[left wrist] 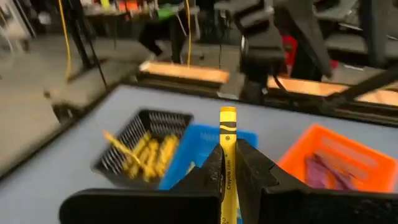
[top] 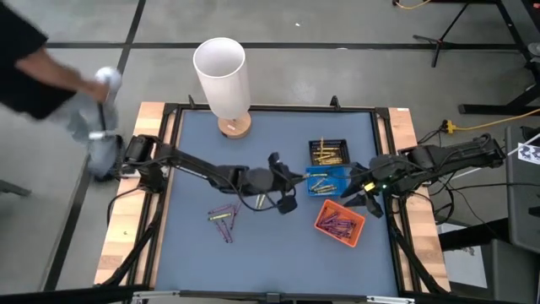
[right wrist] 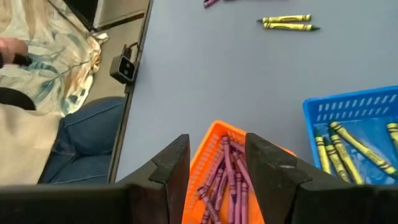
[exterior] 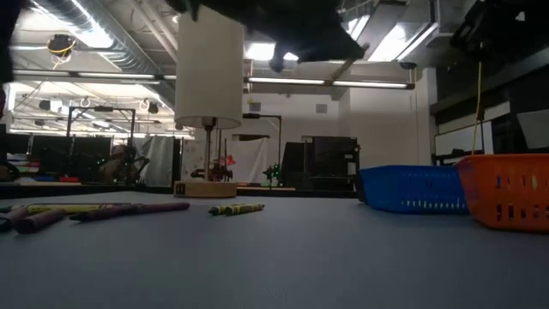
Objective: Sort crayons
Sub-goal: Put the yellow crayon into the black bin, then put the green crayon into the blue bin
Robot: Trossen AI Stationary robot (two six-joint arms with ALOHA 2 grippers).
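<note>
The left gripper [left wrist: 227,180] is clamped on a thin yellow wax crayon [left wrist: 227,134], long axis pointing forward toward the blue plastic mesh tray [left wrist: 193,155] just ahead; the right gripper [right wrist: 217,165] waits, jaws apart.

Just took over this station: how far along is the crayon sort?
Mostly done: purple crayons fill the orange tray; yellow ones sit in the blue tray and black tray. Left gripper holds a yellow crayon near the trays. A few loose crayons remain.

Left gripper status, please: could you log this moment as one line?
left gripper: shut on yellow crayon, near blue tray | right gripper: open, above orange tray | loose crayons: remain on table
</note>
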